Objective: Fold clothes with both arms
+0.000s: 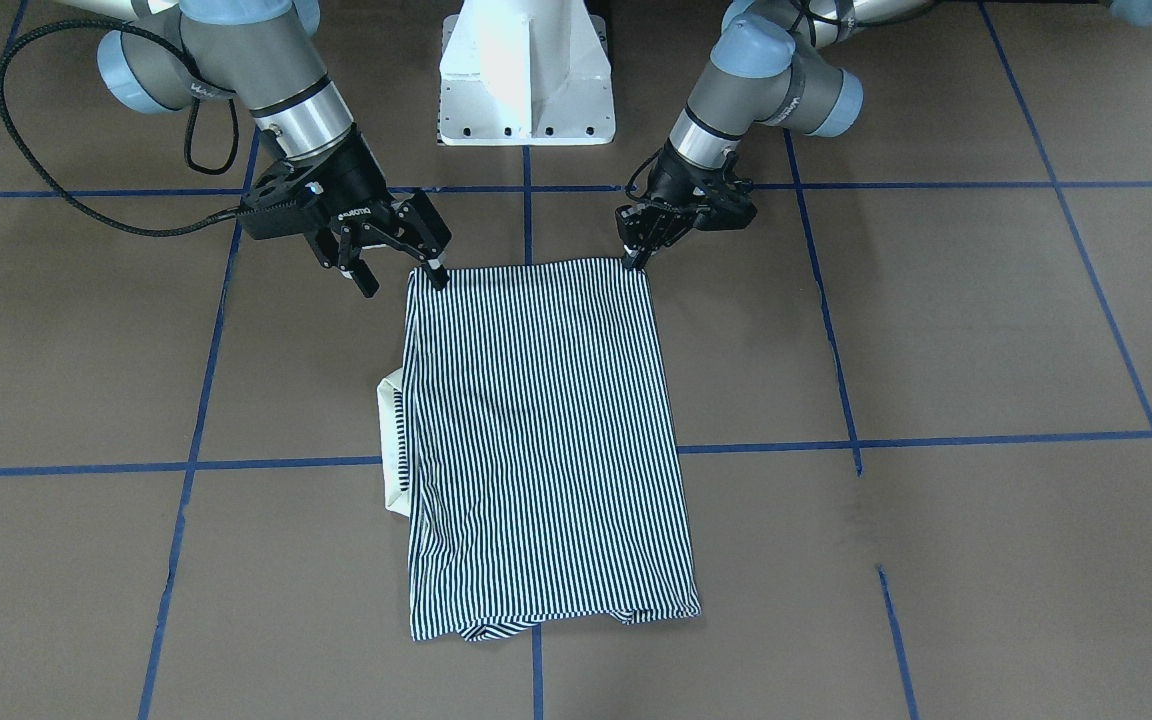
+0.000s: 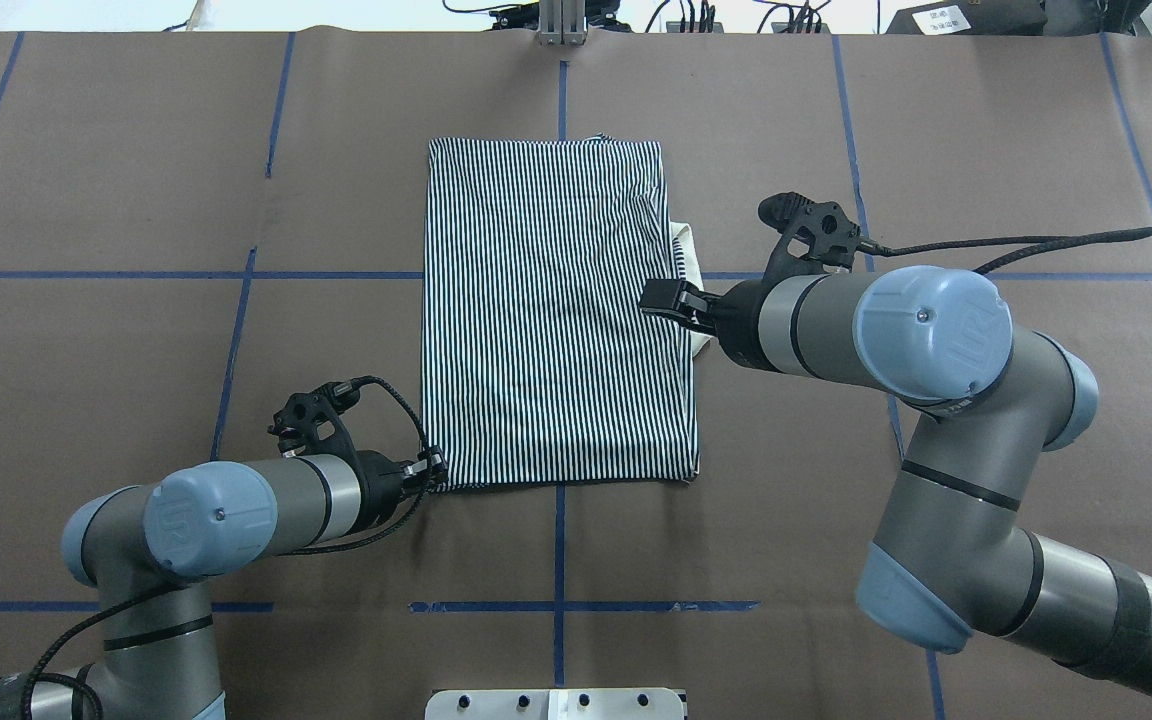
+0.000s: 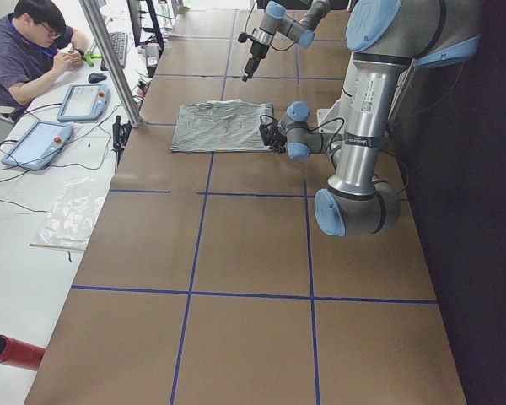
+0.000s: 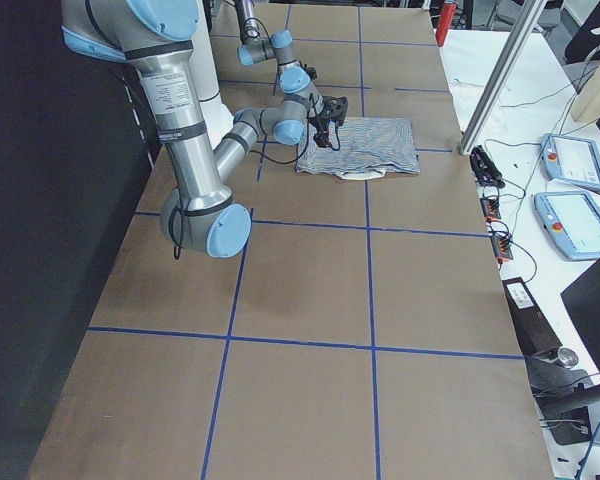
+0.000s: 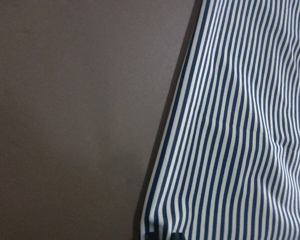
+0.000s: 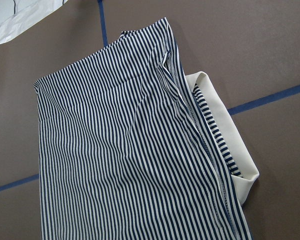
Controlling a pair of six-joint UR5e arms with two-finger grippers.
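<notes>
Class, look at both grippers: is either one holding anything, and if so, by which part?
The left gripper looks shut on the shirt, at its corner nearest that arm. The right gripper is open and holds nothing.

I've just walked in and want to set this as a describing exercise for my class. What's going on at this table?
Two robot arms are folding a striped polo shirt on the table. The shirt lies flat as a narrow rectangle, and its cream collar pokes out of the edge on the robot's right. The left claw is at one corner nearest the robot, fingers drawn together; I cannot tell whether it grips cloth. The right claw is open high above the collar-side edge.
</notes>
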